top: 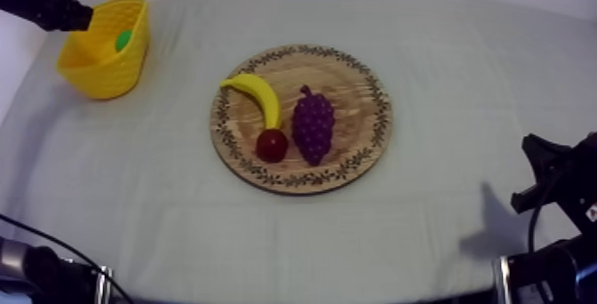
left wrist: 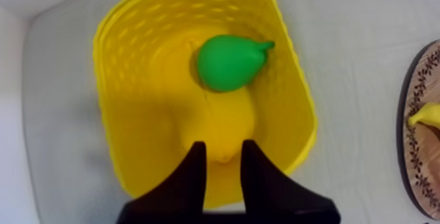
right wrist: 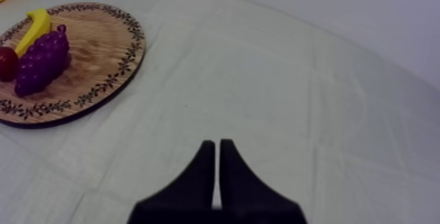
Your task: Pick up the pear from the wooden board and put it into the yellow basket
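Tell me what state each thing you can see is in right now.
Yellow latticed basket: upright, one fruit inside.
Green toy pear: lying in the basket, ungripped.
Round wooden board with patterned rim: lying flat, bearing yellow banana, purple grapes, small red fruit.
Left gripper: open, above the basket.
Right gripper: shut, empty.

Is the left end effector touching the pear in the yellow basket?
Apart. In the left wrist view the open left end effector hangs above the yellow basket, and bare basket floor shows between its fingertips and the pear.
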Robot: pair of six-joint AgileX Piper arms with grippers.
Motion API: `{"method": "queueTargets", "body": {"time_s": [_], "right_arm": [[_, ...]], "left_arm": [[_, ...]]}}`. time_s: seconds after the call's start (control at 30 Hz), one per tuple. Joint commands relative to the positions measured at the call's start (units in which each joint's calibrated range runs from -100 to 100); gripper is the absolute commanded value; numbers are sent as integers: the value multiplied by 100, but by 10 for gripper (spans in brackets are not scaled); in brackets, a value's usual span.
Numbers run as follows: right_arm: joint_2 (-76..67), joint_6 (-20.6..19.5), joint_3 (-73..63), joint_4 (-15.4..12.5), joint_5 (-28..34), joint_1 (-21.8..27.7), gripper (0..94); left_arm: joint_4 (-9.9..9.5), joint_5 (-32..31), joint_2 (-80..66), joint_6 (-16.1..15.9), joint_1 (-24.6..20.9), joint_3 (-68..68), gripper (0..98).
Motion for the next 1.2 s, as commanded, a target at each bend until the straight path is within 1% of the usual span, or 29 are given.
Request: {"method": "queueTargets", "body": {"time_s": [0.0, 0.1, 0.17, 0.37, 0.5, 0.57, 0.63, 0.7, 0.87, 0.93, 1.03, 1.17], "right_arm": [[-4, 1, 0, -1, 1, 0, 4], [-4, 1, 0, -1, 1, 0, 4], [-4, 1, 0, -1, 1, 0, 4], [-4, 1, 0, -1, 1, 0, 4], [-4, 1, 0, -1, 1, 0, 4], [-4, 1, 0, -1, 1, 0, 4], [-4, 1, 0, -1, 1, 0, 4], [-4, 1, 0, -1, 1, 0, 4], [-4, 1, 0, -1, 1, 0, 4], [-4, 1, 0, -1, 1, 0, 4], [-4, 1, 0, -1, 1, 0, 4], [-4, 1, 0, -1, 1, 0, 4]], "left_arm": [[55, -106, -1016, -39, 5, 780, 165], [100, -370, -1771, -76, 92, 1457, 125], [80, -625, -2281, -59, 219, 1944, 102], [55, -1680, -3847, 12, 675, 3614, 24], [25, -2110, -4879, 99, 831, 4731, 6], [-42, -2257, -5434, 181, 856, 5290, 3], [-130, -2310, -5975, 258, 868, 5779, 2], [-180, -2296, -6510, 224, 874, 6206, 1], [-220, -1967, -7720, -198, 852, 6903, 0], [-270, -1838, -8152, -262, 842, 7122, 0], [-338, -1720, -8792, -219, 803, 7484, 0], [-484, -1542, -9469, 41, 756, 7883, 0]]}}
